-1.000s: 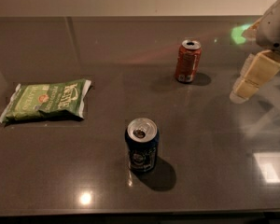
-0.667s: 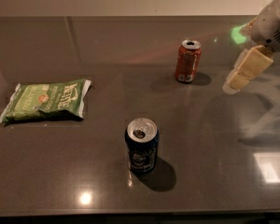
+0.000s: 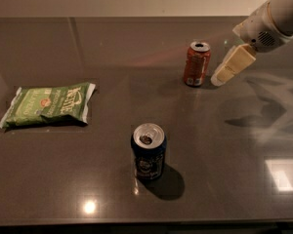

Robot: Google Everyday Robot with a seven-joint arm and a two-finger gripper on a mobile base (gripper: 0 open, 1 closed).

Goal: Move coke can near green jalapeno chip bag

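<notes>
The coke can (image 3: 196, 64), red-orange with a silver top, stands upright right of the table's middle, toward the back. The green jalapeno chip bag (image 3: 49, 106) lies flat at the left, far from the can. My gripper (image 3: 223, 73) comes in from the upper right on a white arm; its pale finger (image 3: 232, 64) points down-left and its tip is just right of the can's base, a small gap apart. It holds nothing.
A dark blue can (image 3: 148, 151) stands upright in front of the middle, between the bag and the coke can but nearer the front. The dark glossy table (image 3: 112, 52) shows light reflections at the right front.
The gripper has moved left and slightly up toward the coke can, from well right of it to just beside it. The cans and the bag have not moved.
</notes>
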